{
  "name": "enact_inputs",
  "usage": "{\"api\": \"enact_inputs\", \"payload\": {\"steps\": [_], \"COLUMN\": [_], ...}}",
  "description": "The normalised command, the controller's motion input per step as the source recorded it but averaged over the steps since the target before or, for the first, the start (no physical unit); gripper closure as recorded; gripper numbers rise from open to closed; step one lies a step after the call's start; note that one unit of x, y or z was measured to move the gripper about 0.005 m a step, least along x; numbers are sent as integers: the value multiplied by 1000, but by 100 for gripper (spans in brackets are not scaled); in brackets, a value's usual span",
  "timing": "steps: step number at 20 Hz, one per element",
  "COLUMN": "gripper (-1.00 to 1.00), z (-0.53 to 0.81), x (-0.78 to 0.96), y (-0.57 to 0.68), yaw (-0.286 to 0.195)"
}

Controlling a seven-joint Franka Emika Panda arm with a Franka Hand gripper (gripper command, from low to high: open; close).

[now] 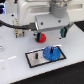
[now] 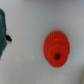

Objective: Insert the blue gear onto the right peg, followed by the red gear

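Directly beneath hand (image 1: 42, 34), red gear (image 1: 43, 37) (untouched)

White arm (image 1: 35, 10), black cable (image 1: 10, 23)

red gear (image 2: 56, 48) | hub hole visible | on pale surface | possibly untouched, view blurred

White tabletop (image 1: 12, 60), dark backdrop (image 1: 7, 7)
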Motion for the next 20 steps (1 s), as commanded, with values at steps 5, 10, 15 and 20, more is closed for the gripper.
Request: {"api": "enact_inputs", "payload": {"steps": [5,10,15,20], "gripper": [-100,-100,-100,-100], "z": [-179,-232,-213,-176], "x": [-558,-340,-164,-100], "y": [-27,-63,-64,-97], "yaw": [0,0,0,0]}}
